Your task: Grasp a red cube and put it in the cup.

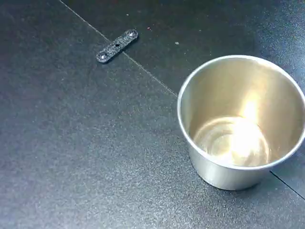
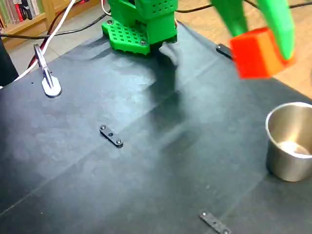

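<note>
Gripping one red cube (image 2: 257, 52), seemingly, green end effector (image 2: 263, 40) above one cup (image 2: 288, 146).

Green gripper (image 2: 261, 41) raised in air, up and left of cup (image 2: 288, 141) in a fixed view, blurred. Two fingers (image 2: 279, 24) angled downward, clamped on red cube (image 2: 257, 52). Green arm base (image 2: 141, 24) far left of cup, at table's rear edge.

One red cube (image 2: 257, 52), one cup (image 1: 240, 121), three flat brackets (image 2: 111, 136)
</note>
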Action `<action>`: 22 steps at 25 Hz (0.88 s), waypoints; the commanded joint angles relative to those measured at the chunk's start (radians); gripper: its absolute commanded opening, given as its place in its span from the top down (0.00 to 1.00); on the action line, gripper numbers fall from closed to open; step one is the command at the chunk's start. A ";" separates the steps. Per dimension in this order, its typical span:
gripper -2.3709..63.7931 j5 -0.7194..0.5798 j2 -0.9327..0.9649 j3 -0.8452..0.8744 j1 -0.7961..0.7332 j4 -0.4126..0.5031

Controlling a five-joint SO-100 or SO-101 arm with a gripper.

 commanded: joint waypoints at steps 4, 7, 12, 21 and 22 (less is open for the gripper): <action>0.98 0.009 0.025 0.002 -0.049 -0.014; 0.98 0.009 -0.043 -0.002 -0.049 -0.015; 0.98 0.067 -0.137 -0.015 -0.049 -0.051; 0.98 0.133 -0.238 -0.017 -0.117 -0.104; 0.98 0.133 -0.247 -0.017 -0.127 -0.104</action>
